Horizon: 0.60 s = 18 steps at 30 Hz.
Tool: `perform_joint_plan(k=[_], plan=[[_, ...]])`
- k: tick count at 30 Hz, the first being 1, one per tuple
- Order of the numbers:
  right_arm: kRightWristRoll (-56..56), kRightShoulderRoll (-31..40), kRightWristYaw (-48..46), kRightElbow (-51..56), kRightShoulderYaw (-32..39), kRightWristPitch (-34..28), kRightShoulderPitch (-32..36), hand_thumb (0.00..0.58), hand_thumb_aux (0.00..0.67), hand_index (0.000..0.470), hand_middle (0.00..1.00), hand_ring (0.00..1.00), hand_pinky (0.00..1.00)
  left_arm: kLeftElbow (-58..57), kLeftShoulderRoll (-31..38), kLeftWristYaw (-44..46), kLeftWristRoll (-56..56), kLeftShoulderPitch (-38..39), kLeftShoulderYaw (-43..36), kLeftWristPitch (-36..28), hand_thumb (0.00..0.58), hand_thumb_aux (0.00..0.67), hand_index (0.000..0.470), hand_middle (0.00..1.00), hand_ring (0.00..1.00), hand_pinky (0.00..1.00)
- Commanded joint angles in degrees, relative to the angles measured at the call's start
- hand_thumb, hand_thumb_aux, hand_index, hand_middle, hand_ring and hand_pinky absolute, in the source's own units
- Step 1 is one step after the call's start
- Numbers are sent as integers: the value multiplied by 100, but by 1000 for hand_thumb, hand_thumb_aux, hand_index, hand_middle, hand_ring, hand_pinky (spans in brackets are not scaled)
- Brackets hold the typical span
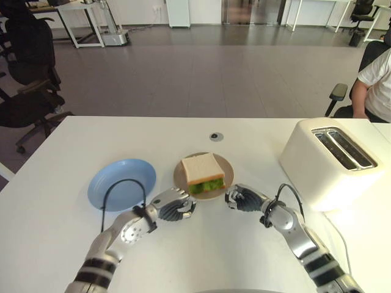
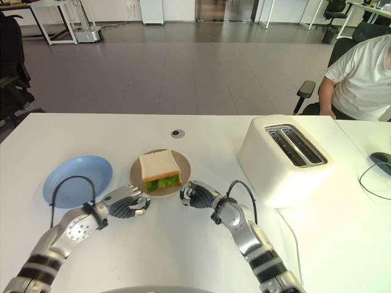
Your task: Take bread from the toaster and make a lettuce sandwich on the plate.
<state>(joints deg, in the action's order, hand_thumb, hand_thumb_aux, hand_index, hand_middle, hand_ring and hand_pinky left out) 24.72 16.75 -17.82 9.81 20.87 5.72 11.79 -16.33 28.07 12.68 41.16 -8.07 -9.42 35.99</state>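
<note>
Sandwich (image 1: pixel 203 173) on brown plate (image 1: pixel 230 170): likely soft, light, slippy; pinch crust sides gently. Left hand (image 1: pixel 174 206), right hand (image 1: pixel 245 199): fingers (image 1: pixel 182 209) curled, empty.

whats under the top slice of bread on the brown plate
Green lettuce shows at the near edge under the top slice, on the brown plate. The slice covers the rest, so whether bread lies below cannot be told.

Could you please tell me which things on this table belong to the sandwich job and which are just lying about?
Job: white two-slot toaster; round tan plate; white-bread sandwich with green lettuce, lying on that plate.
Lying about: round light blue plate, left of the tan one; small grey round disc in the white table.
</note>
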Motion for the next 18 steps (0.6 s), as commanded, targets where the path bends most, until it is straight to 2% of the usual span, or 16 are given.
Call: perform_joint_plan(k=[1, 3, 4, 5, 7, 8, 9, 10, 11, 12, 16, 18], plan=[[-154, -130, 199, 270, -80, 312, 221, 548, 512, 359, 878, 878, 878, -175, 29, -391, -65, -169, -85, -55, 580, 670, 470, 1000, 1000, 1000], [-274, -95, 243, -127, -153, 525, -45, 480, 391, 275, 675, 675, 675, 213, 161, -459, -273, 101, 39, -28, 580, 670, 470, 1000, 1000, 1000], [-342, -36, 275, -388, -225, 632, -226, 319, 221, 155, 596, 596, 596, 507, 232, -478, -435, 326, 165, -26, 580, 670, 470, 1000, 1000, 1000], [-410, 23, 293, -616, -296, 728, -384, 0, 0, 0, 584, 584, 584, 803, 288, -492, -581, 556, 280, -40, 580, 670, 470, 1000, 1000, 1000], [-710, 158, 251, -1155, -518, 967, -782, 0, 0, 0, 537, 537, 537, 1693, 264, -464, -1158, 1250, 507, -44, 580, 670, 470, 1000, 1000, 1000], [-895, 219, 222, -1385, -642, 1097, -989, 0, 0, 0, 522, 522, 522, 2185, 177, -363, -1806, 1623, 463, -22, 578, 633, 444, 1000, 1000, 1000], [-1130, 273, 173, -1582, -770, 1205, -1203, 0, 0, 0, 455, 455, 455, 2720, 82, -186, -2866, 1993, 203, -26, 493, 410, 288, 678, 678, 678], [-1451, 265, 150, -1728, -926, 1299, -1400, 0, 0, 0, 322, 322, 322, 3201, -9, 43, -4097, 2284, -141, -85, 5, 3, 2, 0, 0, 0], [-1853, 210, 130, -1828, -1091, 1361, -1570, 0, 0, 0, 0, 0, 0, 3399, -156, 205, -4946, 2432, -354, -174, 0, 0, 0, 0, 0, 0], [-2189, 147, 131, -1853, -1235, 1470, -1683, 0, 0, 0, 0, 0, 0, 3372, -274, 337, -5354, 2482, -481, -224, 0, 0, 0, 0, 0, 0], [-3040, -32, -4, -1482, -1508, 2057, -1723, 0, 0, 0, 0, 0, 0, 2938, -583, 709, -5856, 2302, -558, -416, 0, 0, 0, 0, 0, 0], [-3594, -148, -297, -1155, -1605, 2100, -1660, 0, 0, 0, 0, 0, 0, 2807, -719, 912, -6231, 2214, -446, -527, 0, 0, 0, 0, 0, 0]])
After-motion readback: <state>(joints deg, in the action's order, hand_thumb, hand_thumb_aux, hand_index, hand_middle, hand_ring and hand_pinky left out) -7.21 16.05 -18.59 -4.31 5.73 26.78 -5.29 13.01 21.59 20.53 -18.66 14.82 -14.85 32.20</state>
